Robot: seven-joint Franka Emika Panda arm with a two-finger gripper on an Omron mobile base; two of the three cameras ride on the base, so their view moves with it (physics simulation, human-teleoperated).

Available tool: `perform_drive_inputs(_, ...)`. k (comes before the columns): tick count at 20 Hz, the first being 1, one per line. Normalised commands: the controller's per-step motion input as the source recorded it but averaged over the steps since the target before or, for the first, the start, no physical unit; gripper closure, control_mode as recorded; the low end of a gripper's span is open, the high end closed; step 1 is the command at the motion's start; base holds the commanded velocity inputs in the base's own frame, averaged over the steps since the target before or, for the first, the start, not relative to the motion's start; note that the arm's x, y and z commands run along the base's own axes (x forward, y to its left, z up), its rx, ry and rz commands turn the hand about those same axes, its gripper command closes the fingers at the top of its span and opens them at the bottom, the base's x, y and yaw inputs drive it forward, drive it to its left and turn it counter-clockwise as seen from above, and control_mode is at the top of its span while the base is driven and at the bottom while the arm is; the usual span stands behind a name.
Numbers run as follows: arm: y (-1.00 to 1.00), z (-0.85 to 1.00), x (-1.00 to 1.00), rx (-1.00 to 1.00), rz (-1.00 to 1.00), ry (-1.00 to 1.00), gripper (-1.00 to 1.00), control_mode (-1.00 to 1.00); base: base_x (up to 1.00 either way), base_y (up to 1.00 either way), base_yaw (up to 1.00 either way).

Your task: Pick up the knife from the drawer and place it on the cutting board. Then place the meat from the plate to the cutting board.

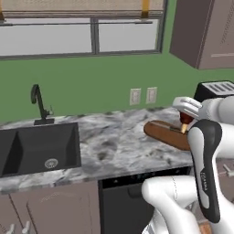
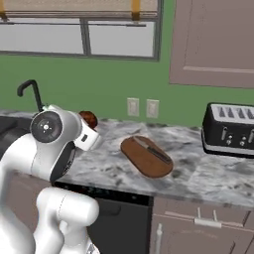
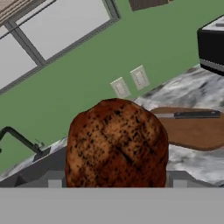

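Observation:
My gripper (image 3: 116, 183) is shut on the meat (image 3: 116, 144), a dark reddish-brown lump that bulges between the two fingers. It hangs in the air above the counter, left of the cutting board (image 2: 146, 158). From the right base the meat (image 2: 88, 118) shows just past the hand; from the left base the meat (image 1: 185, 119) hangs over the board's (image 1: 165, 132) far edge. The knife (image 2: 153, 149) lies along the oval board's top, black handle and grey blade; it also shows as the knife (image 3: 192, 114) on the board (image 3: 197, 133). The plate is out of view; a closed drawer shows under the counter.
A black toaster (image 2: 229, 130) stands on the marble counter (image 2: 208, 173) right of the board. To the left lie a dark sink (image 1: 39, 148) and a black faucet (image 1: 40, 104). Two wall outlets (image 1: 142, 95) sit behind. A cabinet (image 2: 213, 42) hangs above the toaster.

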Motion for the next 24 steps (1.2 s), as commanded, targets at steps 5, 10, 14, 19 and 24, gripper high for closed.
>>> perform_drive_inputs(5,0.0,0.0,0.0,0.0,0.0,0.0,1.0,1.0,0.3,-0.76,0.09)
perform_drive_inputs(10,0.0,0.0,0.0,0.0,0.0,0.0,1.0,1.0,-0.08,-0.97,0.02)
perform_drive_inputs(14,0.0,0.0,0.0,0.0,0.0,0.0,1.0,1.0,0.11,-0.37,0.07)
perform_drive_inputs(19,0.0,0.0,0.0,0.0,0.0,0.0,1.0,1.0,0.44,0.25,0.15)
perform_drive_inputs(24,0.0,0.0,0.0,0.0,0.0,0.0,1.0,1.0,0.25,0.16,0.24)
